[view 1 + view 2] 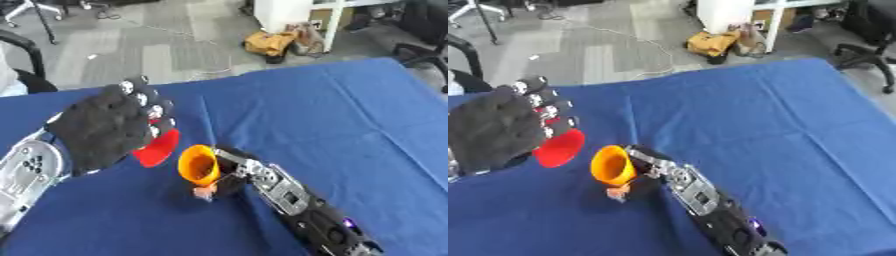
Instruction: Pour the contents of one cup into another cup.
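Observation:
My left hand point(105, 127) is curled round a red cup point(159, 149), holding it above the blue table at the left; most of the cup is hidden behind the hand. An orange cup point(198, 165) is nearly upright with its mouth facing up, and my right hand point(234, 172) is shut on it from the right. The two cup rims are close but apart. A small orange-pink bit point(616, 192) shows just under the orange cup. I can see inside the orange cup.
A blue cloth point(332, 120) covers the table, with open cloth to the right and far side. Beyond the far edge lie grey floor, a yellow bag point(269, 43), white furniture and office chairs.

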Robot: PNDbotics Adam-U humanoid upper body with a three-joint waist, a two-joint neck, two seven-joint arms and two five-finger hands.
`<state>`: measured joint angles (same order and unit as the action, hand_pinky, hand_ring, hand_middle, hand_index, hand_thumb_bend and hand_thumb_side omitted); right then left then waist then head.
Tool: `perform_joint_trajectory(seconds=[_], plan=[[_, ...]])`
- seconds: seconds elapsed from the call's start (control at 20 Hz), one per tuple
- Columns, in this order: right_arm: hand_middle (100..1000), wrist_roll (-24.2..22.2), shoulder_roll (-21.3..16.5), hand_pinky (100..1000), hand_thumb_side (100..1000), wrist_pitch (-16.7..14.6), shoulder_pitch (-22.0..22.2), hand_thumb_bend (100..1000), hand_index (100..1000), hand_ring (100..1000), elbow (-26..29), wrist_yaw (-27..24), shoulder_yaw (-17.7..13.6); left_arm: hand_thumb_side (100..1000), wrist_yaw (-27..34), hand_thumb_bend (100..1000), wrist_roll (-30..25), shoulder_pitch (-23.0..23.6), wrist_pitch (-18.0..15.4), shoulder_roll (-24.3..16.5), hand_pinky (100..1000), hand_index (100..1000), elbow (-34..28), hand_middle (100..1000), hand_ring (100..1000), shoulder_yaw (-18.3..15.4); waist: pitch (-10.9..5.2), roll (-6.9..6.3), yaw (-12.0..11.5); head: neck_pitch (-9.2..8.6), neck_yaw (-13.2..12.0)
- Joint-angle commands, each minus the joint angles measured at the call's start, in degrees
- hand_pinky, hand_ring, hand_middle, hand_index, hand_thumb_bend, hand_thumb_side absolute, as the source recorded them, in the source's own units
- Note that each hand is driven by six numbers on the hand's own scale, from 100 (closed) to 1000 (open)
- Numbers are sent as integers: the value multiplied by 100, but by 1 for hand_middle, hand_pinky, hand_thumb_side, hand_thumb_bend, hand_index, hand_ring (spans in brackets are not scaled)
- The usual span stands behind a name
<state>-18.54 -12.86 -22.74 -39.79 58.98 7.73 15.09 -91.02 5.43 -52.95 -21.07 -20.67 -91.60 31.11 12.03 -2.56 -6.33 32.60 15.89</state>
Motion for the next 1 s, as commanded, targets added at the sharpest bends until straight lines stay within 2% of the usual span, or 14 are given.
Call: perform_joint_trajectory(seconds=[0.05,0.1,0.15,0.2,0.35,0.6,0.8,0.9,1.0], plan=[[797,499,-86,843,100,-299,-74,172,671,901,-151,593,-152,100,55,270,-16,-65,45,-124,503,577,-91,229,214,-125,-105,1,11,-51,0],[810,621,-83,851,100,-373,-67,195,685,908,-174,731,-175,100,66,270,-18,-60,57,-129,503,577,-93,229,214,-134,-106,1,13,-49,-3],[881,737,-86,889,129,-433,-62,289,767,946,-192,836,-208,100,79,268,-22,-53,72,-136,505,577,-93,229,214,-145,-107,1,16,-46,-7],[894,840,-90,894,147,-477,-57,312,785,951,-208,915,-236,100,95,267,-27,-48,84,-142,506,577,-91,229,214,-153,-109,1,18,-42,-9],[890,1042,-113,866,139,-535,-55,303,785,935,-226,1007,-303,100,139,265,-50,-33,113,-155,508,577,-86,229,214,-174,-116,7,27,-36,-15],[899,1084,-165,858,151,-513,-73,318,809,935,-102,891,-338,100,215,261,-88,-24,158,-166,510,577,-79,229,214,-212,-124,17,35,-31,-24],[928,1099,-299,902,222,-593,-114,350,849,958,70,1058,-368,100,276,260,-122,-16,210,-189,510,577,-93,230,214,-261,-146,23,39,-11,-23],[951,1111,-392,923,302,-679,-138,389,877,976,137,1165,-403,100,311,260,-137,-9,258,-203,510,577,-111,230,215,-305,-161,32,37,-7,-23],[955,1107,-471,922,313,-755,-150,409,885,976,172,1147,-446,100,363,259,-154,-3,308,-217,510,577,-131,231,215,-350,-174,41,37,-2,-19]])
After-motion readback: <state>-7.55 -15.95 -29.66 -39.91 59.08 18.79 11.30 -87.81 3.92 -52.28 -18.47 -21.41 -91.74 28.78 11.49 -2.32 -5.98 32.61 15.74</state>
